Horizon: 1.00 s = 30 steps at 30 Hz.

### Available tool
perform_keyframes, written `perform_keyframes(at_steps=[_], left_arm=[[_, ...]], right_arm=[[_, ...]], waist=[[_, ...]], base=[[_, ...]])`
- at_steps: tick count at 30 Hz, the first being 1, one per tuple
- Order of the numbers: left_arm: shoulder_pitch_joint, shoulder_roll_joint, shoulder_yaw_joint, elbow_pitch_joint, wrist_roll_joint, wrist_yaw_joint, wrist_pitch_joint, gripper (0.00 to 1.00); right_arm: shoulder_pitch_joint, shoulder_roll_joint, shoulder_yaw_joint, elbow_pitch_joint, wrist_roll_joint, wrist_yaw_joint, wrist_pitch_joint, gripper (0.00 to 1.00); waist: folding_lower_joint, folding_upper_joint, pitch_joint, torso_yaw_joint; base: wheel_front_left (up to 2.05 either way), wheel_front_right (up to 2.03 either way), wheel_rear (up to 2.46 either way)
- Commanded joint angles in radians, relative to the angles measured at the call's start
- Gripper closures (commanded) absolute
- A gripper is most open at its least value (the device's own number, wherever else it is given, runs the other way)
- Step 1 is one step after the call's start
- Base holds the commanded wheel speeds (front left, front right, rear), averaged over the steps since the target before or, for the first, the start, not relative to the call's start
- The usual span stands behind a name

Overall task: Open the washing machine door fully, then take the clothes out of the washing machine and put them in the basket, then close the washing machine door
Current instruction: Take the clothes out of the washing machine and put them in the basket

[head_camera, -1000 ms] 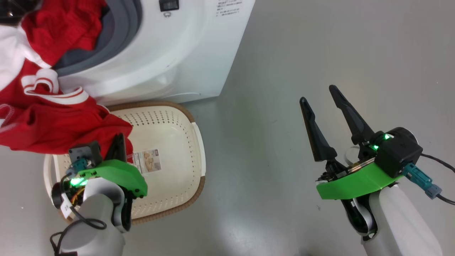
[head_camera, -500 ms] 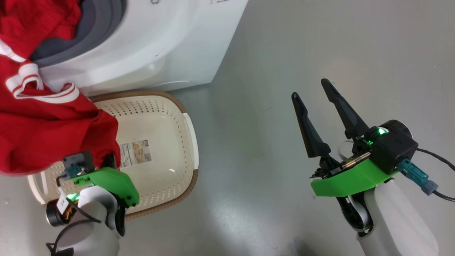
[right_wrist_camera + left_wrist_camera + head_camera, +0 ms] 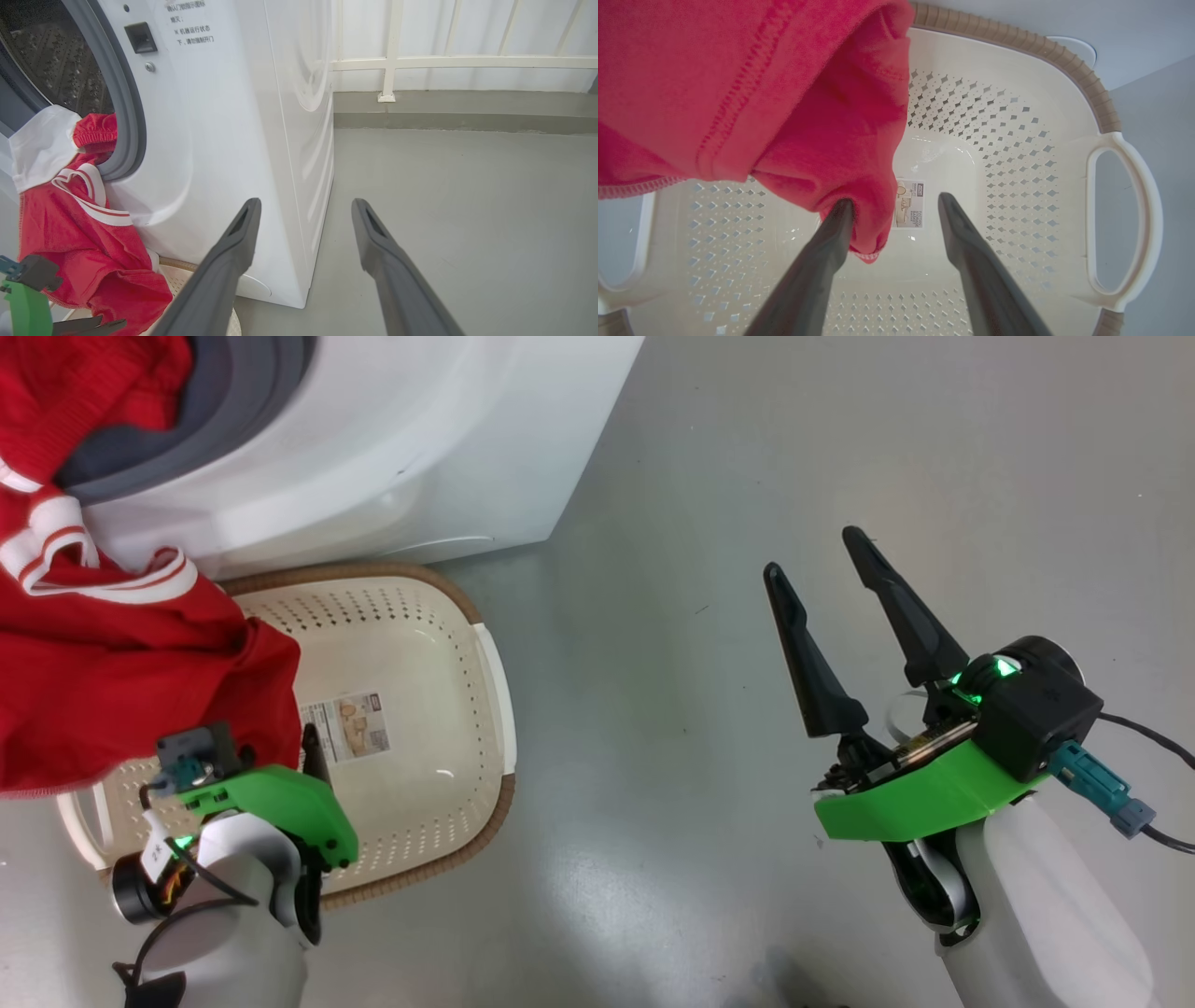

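Observation:
The red clothes (image 3: 121,681) with white trim hang out of the washing machine (image 3: 420,448) mouth, down over the left part of the cream basket (image 3: 420,644). My left gripper (image 3: 291,749) hovers over the basket, open. In the left wrist view, a fold of the clothes (image 3: 784,93) rests against one finger of the left gripper (image 3: 895,199), above the basket (image 3: 1017,140) floor. My right gripper (image 3: 812,553) stands open and empty over bare floor to the right. The washing machine door is out of view.
The basket sits on grey floor against the washing machine (image 3: 210,140) front. The steel drum (image 3: 56,56) and grey rubber ring (image 3: 126,116) show behind the clothes (image 3: 84,242). A white railing (image 3: 444,60) on a low kerb bounds the floor beyond.
The left jaws have gone from shut on the red clothes to open. The head camera has shifted, sliding the machine and basket up and left.

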Motion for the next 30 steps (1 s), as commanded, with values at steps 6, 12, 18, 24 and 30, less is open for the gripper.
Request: perform_keyframes(at_steps=[6, 12, 18, 24, 30], left_arm=[[-0.002, 0.026, 0.010, -0.017, -0.005, 0.003, -0.015, 0.00], [0.014, 0.036, 0.013, -0.071, -0.001, -0.005, -0.017, 0.00], [0.067, 0.051, 0.034, -0.220, 0.021, 0.005, -0.018, 0.00], [0.126, 0.059, 0.058, -0.387, 0.049, 0.013, -0.018, 0.00], [0.194, 0.064, 0.077, -0.574, 0.082, 0.030, -0.018, 0.00]], right_arm=[[0.004, 0.006, 0.016, -0.019, 0.011, 0.000, -0.006, 0.00], [0.008, 0.006, 0.010, -0.018, 0.008, 0.000, -0.006, 0.00], [0.020, 0.006, 0.002, -0.015, 0.006, 0.000, -0.006, 0.00], [0.029, 0.006, -0.002, -0.016, 0.002, 0.000, -0.006, 0.00], [0.037, 0.006, -0.005, -0.017, 0.000, 0.000, -0.006, 0.00]], waist=[[0.0000, 0.0000, -0.005, 0.009], [0.0000, 0.0000, -0.017, 0.024], [0.0000, 0.0000, -0.038, 0.044], [0.0000, 0.0000, -0.054, 0.058], [0.0000, 0.0000, -0.066, 0.066]], base=[[0.00, 0.00, 0.00], [0.00, 0.00, 0.00], [0.00, 0.00, 0.00], [0.00, 0.00, 0.00], [0.00, 0.00, 0.00]])
